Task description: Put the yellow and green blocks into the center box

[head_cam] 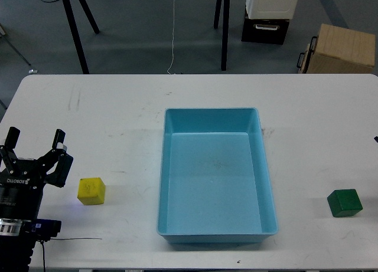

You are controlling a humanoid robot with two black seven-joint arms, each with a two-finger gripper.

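One white table (118, 107) is being viewed from above, and on it three task objects are being shown: one light blue tray, one yellow cube and one green cube. The single center box (168, 166) is lying near the middle of the table, its long side running away from the viewer, and nothing is being held inside it. The one yellow block (91, 191) is resting on the table well to the left of the tray, with a faint mark being shown on its top face. The one green block (345, 202) is sitting on the table well to the right of the tray, near the right edge. One arm is being seen: the left gripper (34, 142) is being held at the lower left, its two fingers spread wide apart and gripping nothing, just left of the yellow block and not touching it. The right gripper is not being shown. Beyond the table, one brown cardboard box (342, 49), one black and white crate (269, 15) and several dark stand legs (74, 30) are standing on the grey floor.
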